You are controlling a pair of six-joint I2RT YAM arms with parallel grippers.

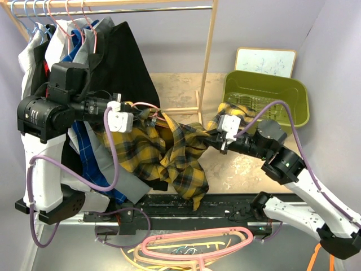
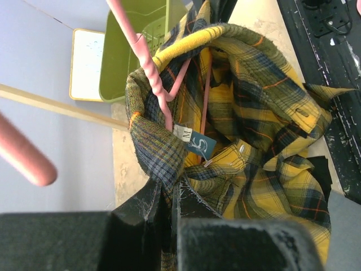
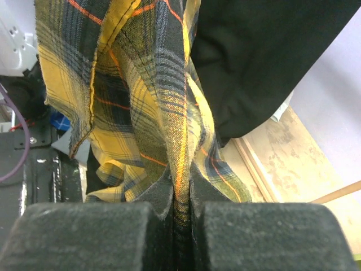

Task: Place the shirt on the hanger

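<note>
The yellow and black plaid shirt (image 1: pixel 169 149) hangs stretched between my two grippers above the table. My left gripper (image 1: pixel 134 117) is shut on the shirt's collar (image 2: pixel 155 155). The thin pink wire hanger (image 2: pixel 161 90) sits inside the collar opening, its hook (image 1: pixel 145 105) sticking out by the left gripper. My right gripper (image 1: pixel 221 134) is shut on a fold of the shirt (image 3: pixel 180 141) at the right end. The rest of the shirt droops toward the table's front edge.
A clothes rack (image 1: pixel 208 53) at the back left holds several hangers and garments, with a black shirt (image 1: pixel 121 62) just behind the plaid one. A green bin (image 1: pixel 268 99) and a whiteboard (image 1: pixel 265 61) stand at the back right. Thick pink hangers (image 1: pixel 197 240) lie in front.
</note>
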